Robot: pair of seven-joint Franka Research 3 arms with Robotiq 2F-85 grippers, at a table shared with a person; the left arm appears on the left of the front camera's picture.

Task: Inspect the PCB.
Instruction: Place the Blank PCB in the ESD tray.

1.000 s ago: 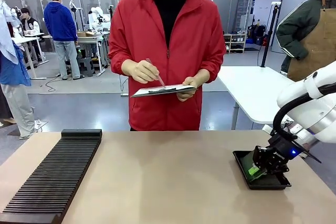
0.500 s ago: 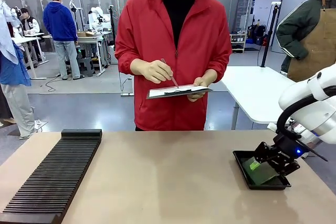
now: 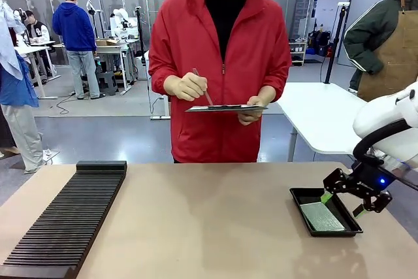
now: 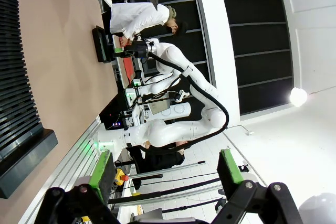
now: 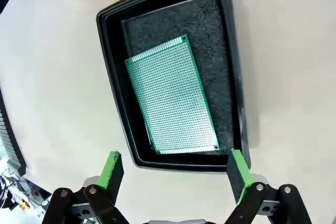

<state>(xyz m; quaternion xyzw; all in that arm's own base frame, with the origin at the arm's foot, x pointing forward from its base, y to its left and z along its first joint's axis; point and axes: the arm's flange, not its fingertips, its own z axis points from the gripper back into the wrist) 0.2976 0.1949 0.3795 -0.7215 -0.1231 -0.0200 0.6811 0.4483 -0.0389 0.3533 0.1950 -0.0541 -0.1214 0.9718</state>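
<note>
Lying flat: one PCB [image 5: 173,97] in one black tray [image 5: 113,77] | right gripper [image 5: 176,174] spread, empty | left gripper [image 4: 163,174] spread

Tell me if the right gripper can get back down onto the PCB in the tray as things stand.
Probably yes. The right gripper hangs open just above the black tray, and the PCB lies flat and uncovered inside. Lying flat against the tray's floor may make gripping its edges awkward.
</note>
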